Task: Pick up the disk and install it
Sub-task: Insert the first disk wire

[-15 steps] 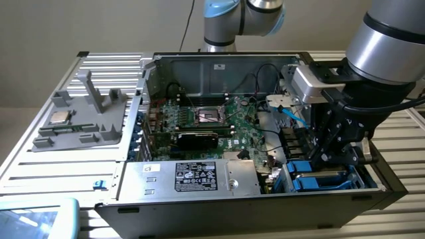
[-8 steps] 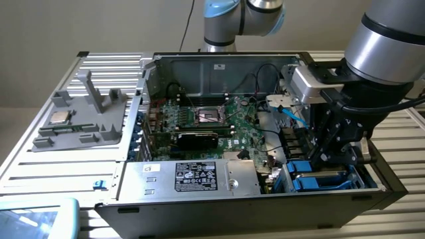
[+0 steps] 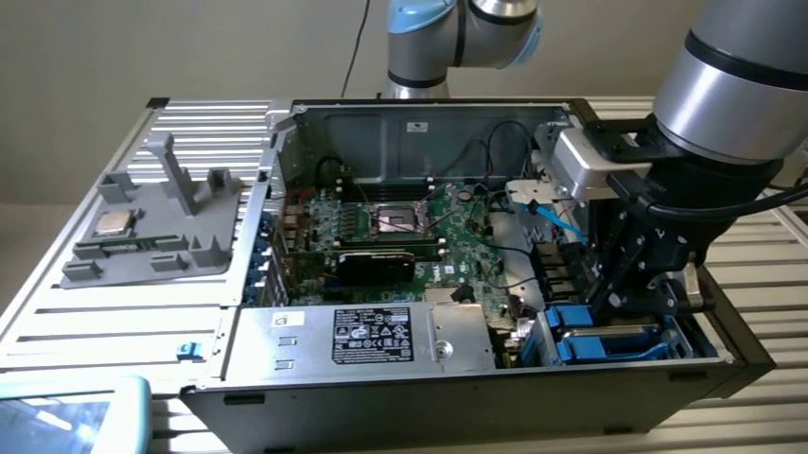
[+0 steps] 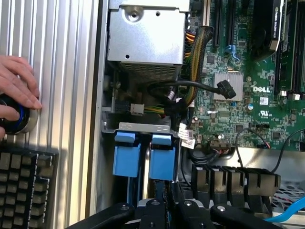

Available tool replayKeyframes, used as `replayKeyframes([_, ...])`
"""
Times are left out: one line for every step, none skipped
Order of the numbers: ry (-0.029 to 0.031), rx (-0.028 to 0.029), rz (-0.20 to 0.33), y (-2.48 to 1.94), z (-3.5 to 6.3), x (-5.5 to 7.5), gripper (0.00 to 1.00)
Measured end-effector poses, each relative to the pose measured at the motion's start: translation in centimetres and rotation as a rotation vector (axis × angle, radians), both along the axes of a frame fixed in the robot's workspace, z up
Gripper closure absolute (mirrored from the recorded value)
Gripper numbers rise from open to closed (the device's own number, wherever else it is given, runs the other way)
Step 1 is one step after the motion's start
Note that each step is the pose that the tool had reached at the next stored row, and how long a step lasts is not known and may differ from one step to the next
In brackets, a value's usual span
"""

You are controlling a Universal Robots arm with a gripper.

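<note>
Exterior view: open computer case point(image 3: 272, 189) lies on its side on a slatted metal table point(image 3: 114, 326). The gripper point(image 3: 627, 301) is lowered into the drive bay at the case's corner toward the exterior view's right, just beside the grey power supply box point(image 3: 366, 338) with its black label. The disk point(image 3: 604, 342) sits in that bay, its blue frame showing directly under the gripper. The motherboard point(image 3: 404, 232) fills the case floor behind the power supply. Outside the case, toward the exterior view's left, a grey fixture point(image 3: 151, 227) carries a small square processor chip point(image 3: 116, 224).

Wrist view: two blue frame tabs stand side by side in the bay next to the power supply box point(image 4: 145, 33). The black gripper point(image 4: 167, 202) fingers are drawn close together on the edge of the disk point(image 4: 162, 160); the jaws are nearly closed, gripping it. A person's hand point(image 4: 16, 88) rests on a round button on the table outside the case, beside a keyboard point(image 4: 26, 188). The green motherboard point(image 4: 257, 86) lies on the far side of the bay.
</note>
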State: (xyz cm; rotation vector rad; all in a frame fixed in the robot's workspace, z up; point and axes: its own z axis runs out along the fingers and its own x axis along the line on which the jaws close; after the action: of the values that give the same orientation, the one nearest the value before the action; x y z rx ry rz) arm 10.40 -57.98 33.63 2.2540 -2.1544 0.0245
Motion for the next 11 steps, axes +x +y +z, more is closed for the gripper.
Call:
replayKeyframes([0.0,-0.0001,0.0,0.0,-0.02,0.0,0.84])
replayKeyframes([0.0,-0.0002,0.0,0.0,-0.02,0.0,0.84])
replayKeyframes([-0.0001,-0.0002,0.0,0.0,-0.02,0.0,0.84])
replayKeyframes([0.0,-0.0002,0.0,0.0,-0.03,0.01,0.84])
replayKeyframes([0.0,-0.0001,0.0,0.0,-0.03,0.01,0.84])
replayKeyframes([0.0,-0.0001,0.0,0.0,-0.03,0.02,0.84])
replayKeyframes([0.0,-0.0001,0.0,0.0,-0.03,0.03,0.84])
replayKeyframes([0.0,0.0,0.0,0.0,-0.04,0.07,0.84])
replayKeyframes([0.0,0.0001,0.0,0.01,-0.05,0.1,0.84])
replayKeyframes([0.0,0.0001,0.0,0.0,-0.05,0.15,0.84])
replayKeyframes([0.0,0.0,0.0,0.0,-0.04,0.18,0.84])
